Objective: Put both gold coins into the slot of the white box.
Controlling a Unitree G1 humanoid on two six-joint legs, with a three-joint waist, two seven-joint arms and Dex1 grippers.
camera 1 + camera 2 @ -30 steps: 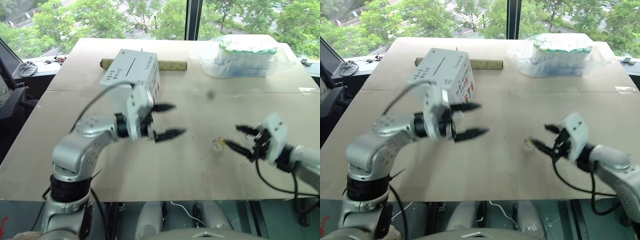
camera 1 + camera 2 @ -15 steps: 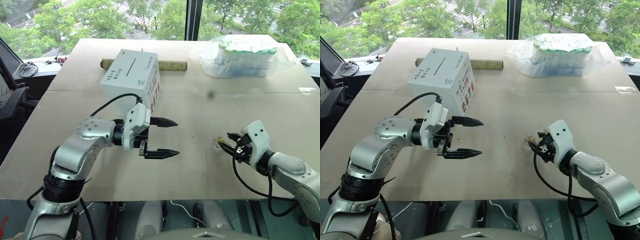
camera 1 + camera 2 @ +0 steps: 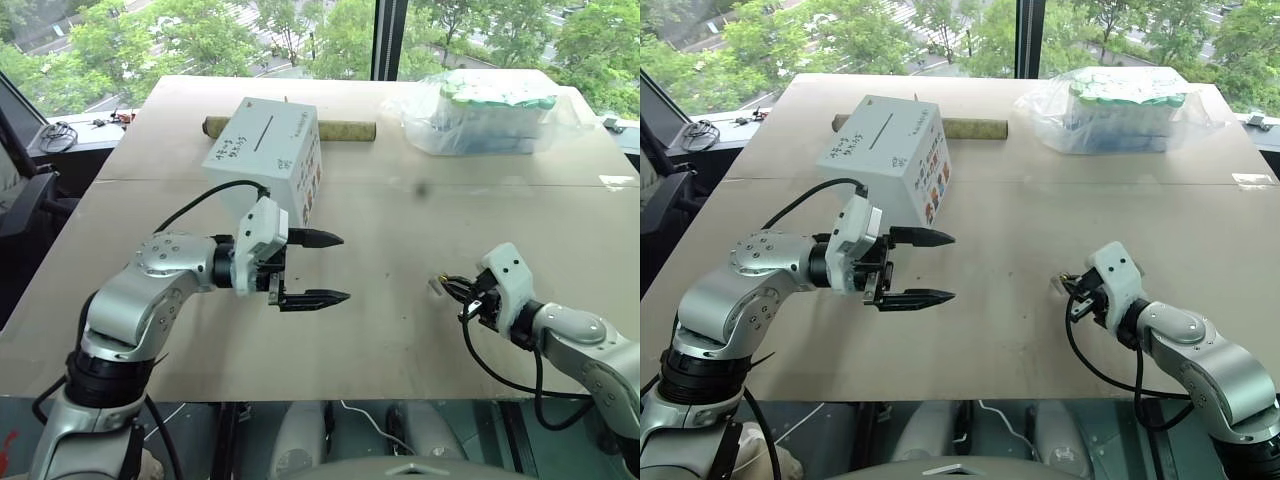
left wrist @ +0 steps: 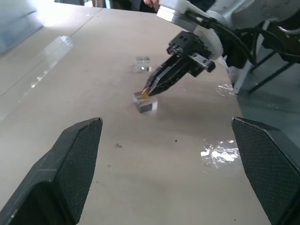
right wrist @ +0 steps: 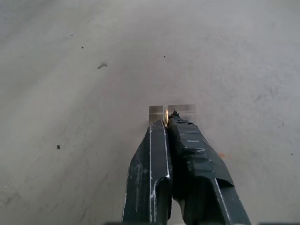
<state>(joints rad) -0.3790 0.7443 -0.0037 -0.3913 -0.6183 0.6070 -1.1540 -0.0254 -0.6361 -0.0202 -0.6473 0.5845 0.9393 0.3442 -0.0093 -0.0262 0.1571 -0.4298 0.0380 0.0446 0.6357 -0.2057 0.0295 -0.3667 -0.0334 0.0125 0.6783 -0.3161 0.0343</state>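
Right gripper (image 4: 149, 91) has just closed: a second ago its fingers stood apart around the small clear plastic piece (image 4: 145, 102) on the table (image 3: 400, 340), now they are pinched together with a sliver of gold coin (image 4: 146, 92) showing between the tips, right at that stand. Judgement: first coin is likely grasped, so the pick step looks done and the handover to the left gripper comes next (grip on so thin an edge may be marginal). I cannot make out the second coin; another clear piece (image 4: 142, 63) lies just beyond. Left gripper (image 3: 306, 268) hovers wide open and empty, between box and right hand. The slot (image 3: 260, 133) is on the box's top face, well apart from the coin. Open tabletop lies between; the near table edge is close under the right arm, and the left gripper sits partly in the path.
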